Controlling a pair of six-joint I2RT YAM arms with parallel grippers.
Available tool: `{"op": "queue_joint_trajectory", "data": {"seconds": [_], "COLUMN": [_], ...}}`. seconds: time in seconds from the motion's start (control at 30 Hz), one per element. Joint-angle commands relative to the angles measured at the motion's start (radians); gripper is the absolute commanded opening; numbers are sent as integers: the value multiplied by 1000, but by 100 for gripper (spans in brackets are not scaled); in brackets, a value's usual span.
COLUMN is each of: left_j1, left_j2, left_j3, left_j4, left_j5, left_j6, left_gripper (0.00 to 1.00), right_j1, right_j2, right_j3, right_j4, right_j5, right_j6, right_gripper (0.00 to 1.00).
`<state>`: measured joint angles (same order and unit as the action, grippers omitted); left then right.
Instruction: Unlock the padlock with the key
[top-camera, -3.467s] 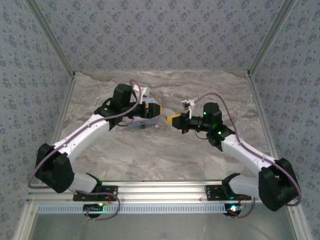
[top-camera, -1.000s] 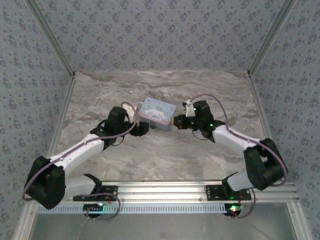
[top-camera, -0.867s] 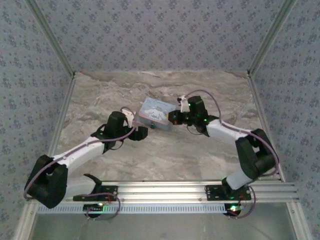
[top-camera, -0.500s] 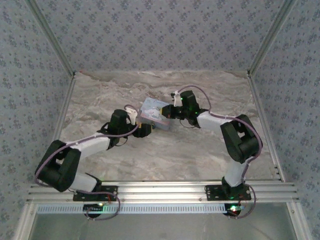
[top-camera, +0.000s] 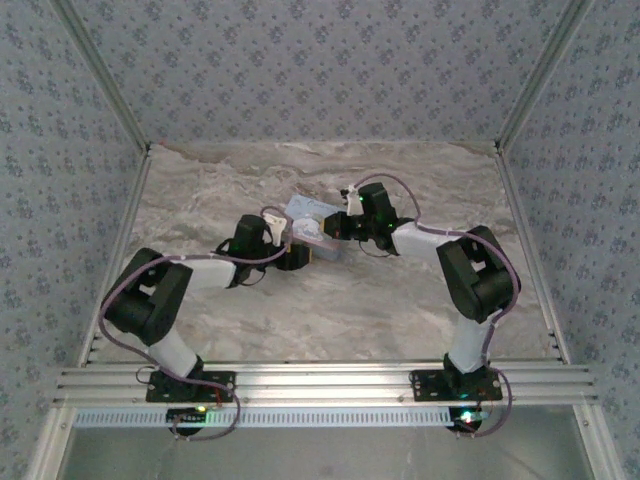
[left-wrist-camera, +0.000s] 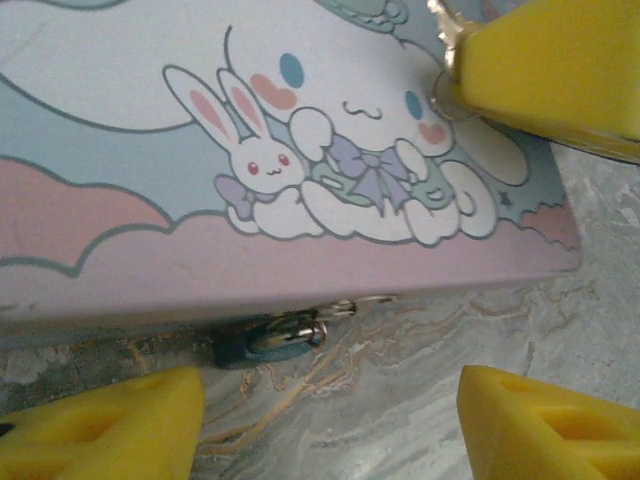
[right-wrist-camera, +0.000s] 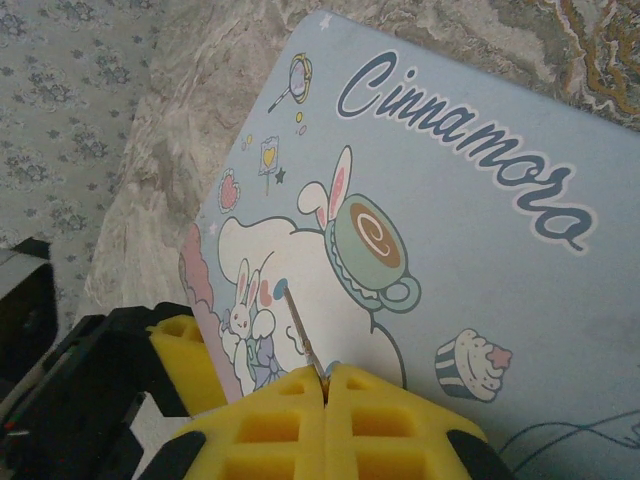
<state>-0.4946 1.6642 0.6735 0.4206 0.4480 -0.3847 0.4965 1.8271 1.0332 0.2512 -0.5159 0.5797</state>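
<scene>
Two robot arms meet over a pastel blue-and-pink cartoon tin (top-camera: 305, 212) at the middle of a marble-patterned table (top-camera: 300, 320), the left gripper (top-camera: 290, 255) on the tin's near-left side and the right gripper (top-camera: 335, 228) on its right.

In the left wrist view, the padlock (left-wrist-camera: 265, 343), a tiny blue-teal body with a thin silvery shackle, hangs at the clasp under the rim of the tin's (left-wrist-camera: 150, 200) lid, low against the table (left-wrist-camera: 400, 370). It sits ahead of the left gripper (left-wrist-camera: 330, 400), whose yellow jaws stand wide apart and grasp nothing. The lock lies nearer the finger on the left of that view. The right gripper's yellow finger (left-wrist-camera: 550, 70) rests over the lid's right edge, by the cartoon dog's ear.

In the right wrist view, the right gripper's (right-wrist-camera: 325, 378) jaws are clenched flat together on the key (right-wrist-camera: 298, 330), whose thin silvery blade juts out over the lid towards the printed rabbit. The lid (right-wrist-camera: 480, 230) is tilted across that view and carries the lettering "Cinnamoro". One yellow finger (right-wrist-camera: 185, 360) of the left gripper shows at the lid's lower-left edge, with its black body beside it.
</scene>
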Motion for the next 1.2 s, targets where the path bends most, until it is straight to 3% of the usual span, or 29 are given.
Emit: {"op": "queue_joint_trajectory", "data": {"seconds": [0.0,0.4,1.17], "left_j1": [-4,-27,-99], "left_j2": [40,135,178], "left_j3": [38,71,112], "left_j4": [54,103,67], "left_j5": [23,-9,-124], "left_j6": [-7,-30,-60], "left_gripper": [66,60,41], "right_j1": [11,17,34], "right_j2": [34,37,40], "right_j3": [-3,-2,4], "right_j4": [-102,-109,-110], "right_j5": [20,23,33], "right_j6": [-20,-24,-15], "right_gripper": [0,0,0]}}
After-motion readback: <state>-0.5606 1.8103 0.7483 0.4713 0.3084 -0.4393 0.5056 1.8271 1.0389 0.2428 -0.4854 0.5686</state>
